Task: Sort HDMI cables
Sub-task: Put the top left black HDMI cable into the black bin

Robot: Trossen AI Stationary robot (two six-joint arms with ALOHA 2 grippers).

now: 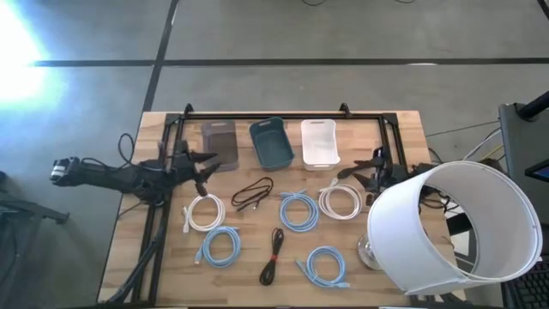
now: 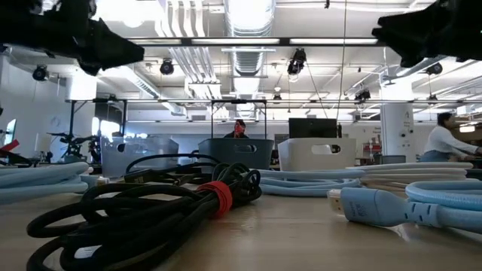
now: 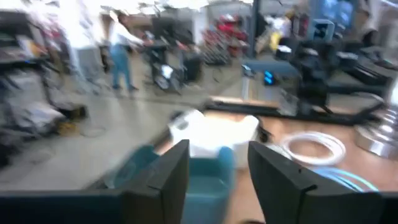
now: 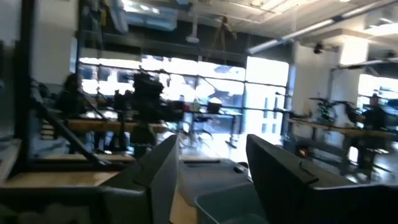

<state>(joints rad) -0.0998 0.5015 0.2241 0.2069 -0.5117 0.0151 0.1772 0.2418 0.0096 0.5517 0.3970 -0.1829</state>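
Note:
Several coiled HDMI cables lie flat on the wooden table: a loose black one (image 1: 253,193), a white coil (image 1: 203,212), a blue coil (image 1: 220,247), a black bundle (image 1: 273,256) with a red tie (image 2: 217,199), a blue coil (image 1: 298,210), a white coil (image 1: 340,202) and a blue coil (image 1: 326,266). My left gripper (image 1: 204,163) hovers open and empty at the table's left, near the grey bin. My right gripper (image 1: 356,173) hovers open and empty at the right, beside the white bin. Both sets of fingers show spread in the wrist views (image 3: 217,177) (image 4: 211,180).
Three bins stand in a row at the far edge: grey (image 1: 218,142), teal (image 1: 271,142) and white (image 1: 320,142). A black frame (image 1: 283,114) runs along the far side. A large white lamp shade (image 1: 455,227) covers the table's near right corner. People show in the room behind.

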